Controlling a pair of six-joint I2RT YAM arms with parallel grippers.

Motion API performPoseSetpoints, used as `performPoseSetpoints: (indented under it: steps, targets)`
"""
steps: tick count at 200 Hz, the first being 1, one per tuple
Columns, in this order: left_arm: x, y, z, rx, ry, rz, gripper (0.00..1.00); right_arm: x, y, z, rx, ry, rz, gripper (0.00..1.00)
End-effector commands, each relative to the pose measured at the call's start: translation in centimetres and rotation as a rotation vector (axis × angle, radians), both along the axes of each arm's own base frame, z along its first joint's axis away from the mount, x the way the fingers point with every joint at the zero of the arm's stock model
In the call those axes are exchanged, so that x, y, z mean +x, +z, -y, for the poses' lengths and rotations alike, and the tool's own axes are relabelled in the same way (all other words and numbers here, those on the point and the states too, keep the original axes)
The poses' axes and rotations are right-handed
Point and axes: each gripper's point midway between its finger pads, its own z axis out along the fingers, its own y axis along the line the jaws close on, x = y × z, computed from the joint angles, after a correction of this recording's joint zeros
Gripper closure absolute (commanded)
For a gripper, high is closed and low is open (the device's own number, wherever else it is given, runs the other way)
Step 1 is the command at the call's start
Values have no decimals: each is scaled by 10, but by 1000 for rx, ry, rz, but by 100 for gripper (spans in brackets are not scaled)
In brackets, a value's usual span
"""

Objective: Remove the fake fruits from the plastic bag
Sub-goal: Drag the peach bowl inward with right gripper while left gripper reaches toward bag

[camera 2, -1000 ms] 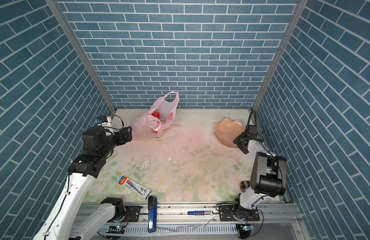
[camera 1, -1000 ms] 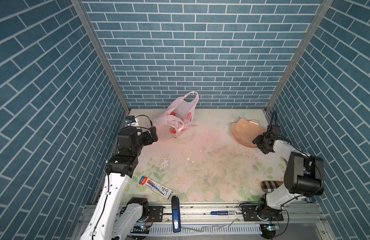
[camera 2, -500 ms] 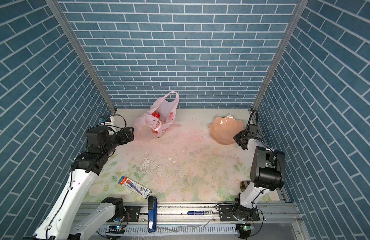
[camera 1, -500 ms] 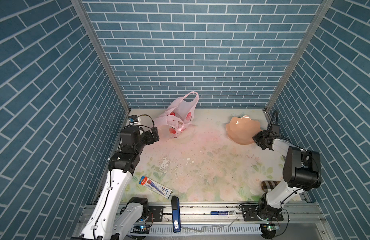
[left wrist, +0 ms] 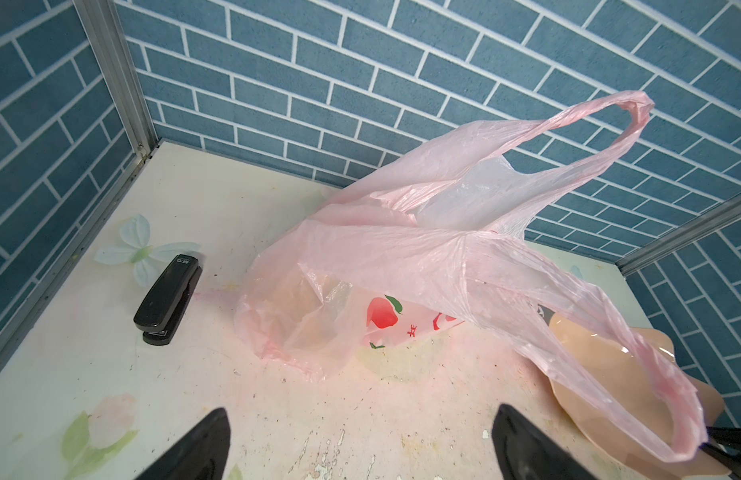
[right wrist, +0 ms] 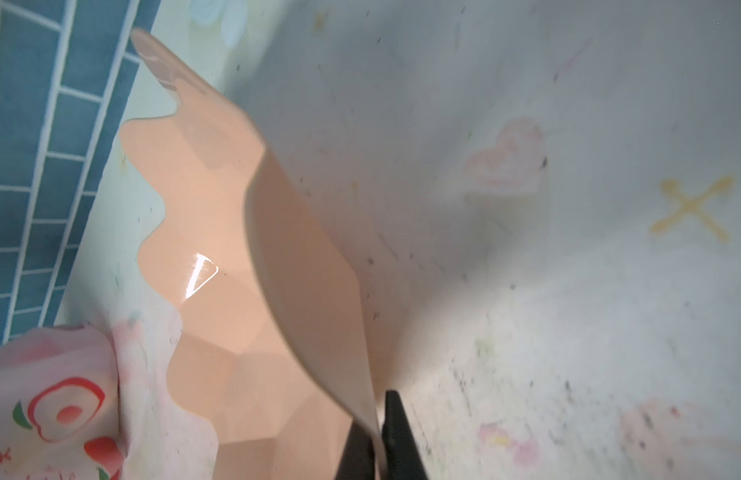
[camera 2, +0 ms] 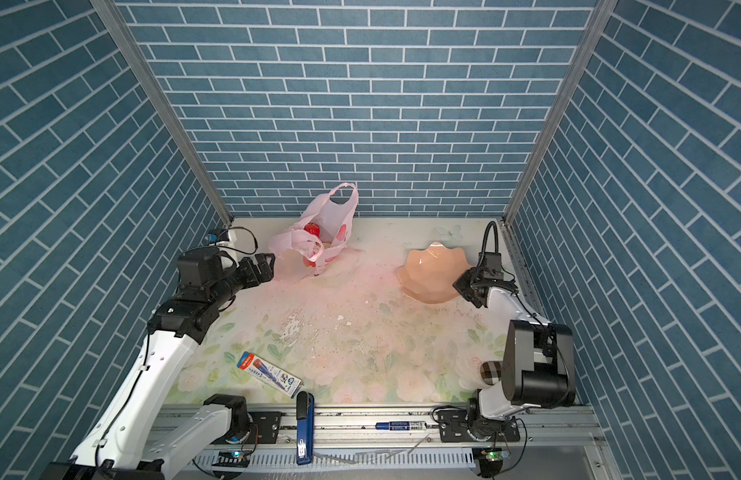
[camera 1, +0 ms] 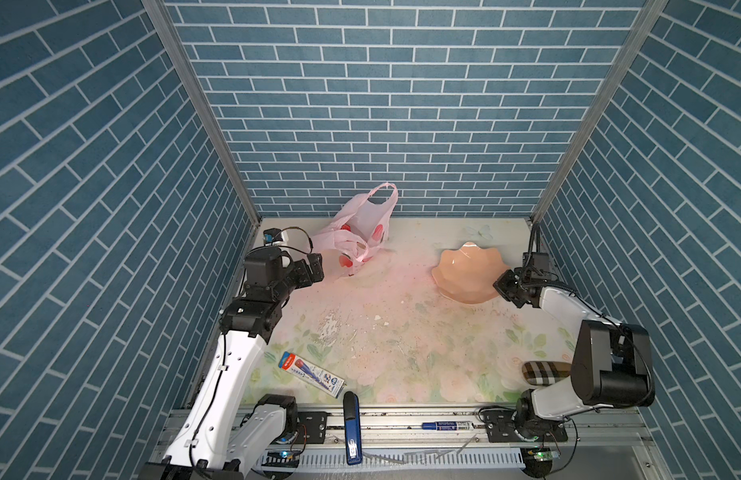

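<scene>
In both top views: pink bag (camera 1: 362, 239) (camera 2: 327, 235) slumped at the far edge of the tabletop (camera 1: 402, 332), toward the far left corner, mouth gaping, one handle standing up. Wide-spread, empty left gripper (camera 1: 317, 268) just beside the bag's near side, seemingly not touching. Firmly closed right gripper (camera 1: 505, 286) pinching the rim of the peach plate (camera 1: 464, 270), which is tipped up toward the right edge, in the far half. In a top view, one red fruit (camera 2: 312, 229) peeping from the mouth; no other fruit to be made out.

From the left wrist: both fingers (left wrist: 202, 444) far apart with nothing between them, bag straight ahead, a loose handle hanging in front of the plate. Black stapler (left wrist: 169, 299) beside the bag, toward the far left corner. Probably best to pinch that loose handle or the near lip, film only, then lift gently so the mouth opens. Steer wide of the stapler.

From the right wrist: fingers (right wrist: 397, 436) shut tight on the plate's thin wavy rim, bag beyond its far side. Judged a slippery edge grip, so move slowly, lower the plate flat close by the bag without snagging the handle, and let go only once it rests
</scene>
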Motion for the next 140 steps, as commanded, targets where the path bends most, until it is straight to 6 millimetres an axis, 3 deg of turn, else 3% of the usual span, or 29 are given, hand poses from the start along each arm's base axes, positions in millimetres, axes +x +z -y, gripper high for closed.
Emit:
performPoseSetpoints:
  steps: [1, 42, 140]
  targets:
    - [-3, 12, 6, -25, -23, 19, 0, -39, -11, -17, -23, 63, -92, 100]
    - [-1, 7, 8, -31, -33, 0, 1, -81, -12, -46, -27, 145, -152, 100]
    - [10, -3, 13, -27, -53, -67, 1, -150, -40, -74, 1, 215, -279, 100]
